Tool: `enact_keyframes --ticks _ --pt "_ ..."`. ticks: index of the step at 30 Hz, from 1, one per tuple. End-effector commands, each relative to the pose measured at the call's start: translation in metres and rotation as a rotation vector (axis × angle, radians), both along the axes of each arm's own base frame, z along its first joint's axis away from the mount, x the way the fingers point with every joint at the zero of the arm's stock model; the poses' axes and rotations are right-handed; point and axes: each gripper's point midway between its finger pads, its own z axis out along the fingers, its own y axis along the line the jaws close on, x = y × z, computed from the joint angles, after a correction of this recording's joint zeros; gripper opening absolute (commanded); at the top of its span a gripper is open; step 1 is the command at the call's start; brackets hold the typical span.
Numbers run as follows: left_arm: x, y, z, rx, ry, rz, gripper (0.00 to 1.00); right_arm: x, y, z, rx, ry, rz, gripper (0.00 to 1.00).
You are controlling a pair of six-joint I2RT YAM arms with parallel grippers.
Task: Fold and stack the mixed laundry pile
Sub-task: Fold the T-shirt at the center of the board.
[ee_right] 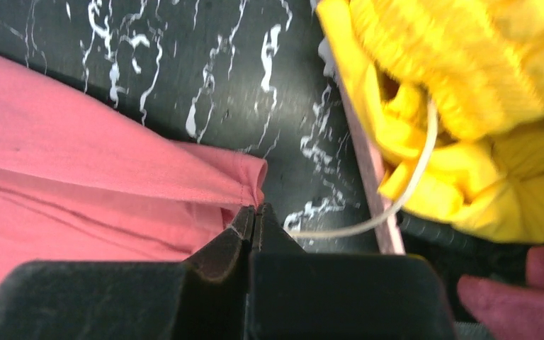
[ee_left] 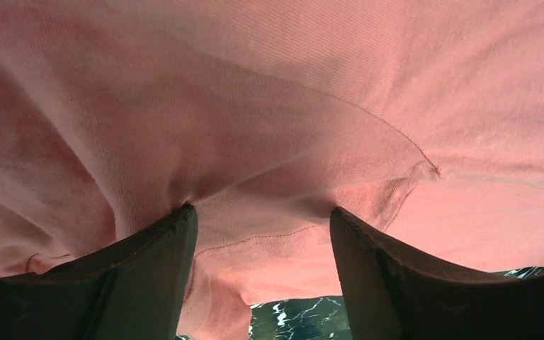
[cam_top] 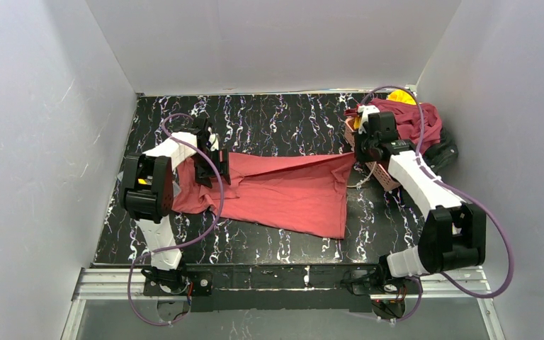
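A salmon-red garment [cam_top: 283,191] lies spread across the middle of the table. My left gripper [cam_top: 214,170] is over its left end. In the left wrist view its fingers [ee_left: 163,248] stand wide apart, open, with their tips pressed into bunched salmon cloth [ee_left: 269,127]. My right gripper [cam_top: 358,151] is at the garment's far right corner. In the right wrist view its jaws [ee_right: 255,210] are shut, and the cloth's corner [ee_right: 244,177] runs into the tips with creases converging there. The rest of the pile sits at the back right: maroon [cam_top: 414,120], yellow [cam_top: 402,97] and black [cam_top: 445,152].
A pink lattice basket [cam_top: 381,175] stands beside my right gripper; its rim [ee_right: 370,166] is just right of the jaws. A cream cord [ee_right: 412,185] loops out of the yellow cloth [ee_right: 467,71]. White walls enclose the black marbled table [cam_top: 276,117] on three sides.
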Motion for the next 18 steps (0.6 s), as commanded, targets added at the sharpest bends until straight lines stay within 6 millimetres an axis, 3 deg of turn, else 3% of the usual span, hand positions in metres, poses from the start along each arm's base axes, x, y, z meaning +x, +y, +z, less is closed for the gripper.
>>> enact_keyframes --ticks 1,6,9,14,18 --pt "-0.007 0.036 -0.004 0.134 0.019 0.011 0.68 -0.040 -0.002 -0.012 0.029 0.098 -0.040 0.01" --pt "-0.005 0.037 -0.002 0.119 0.018 0.021 0.68 -0.079 0.019 -0.035 0.078 0.257 -0.005 0.01" --pt "-0.002 0.040 0.001 0.119 0.009 0.031 0.68 -0.098 0.018 -0.050 0.000 0.329 -0.001 0.02" --pt "0.000 0.044 0.004 0.104 -0.001 0.052 0.68 -0.110 0.033 -0.061 -0.055 0.395 0.055 0.02" --pt "0.004 0.045 0.009 0.099 -0.026 0.067 0.69 -0.118 0.021 -0.073 -0.184 0.495 0.012 0.02"
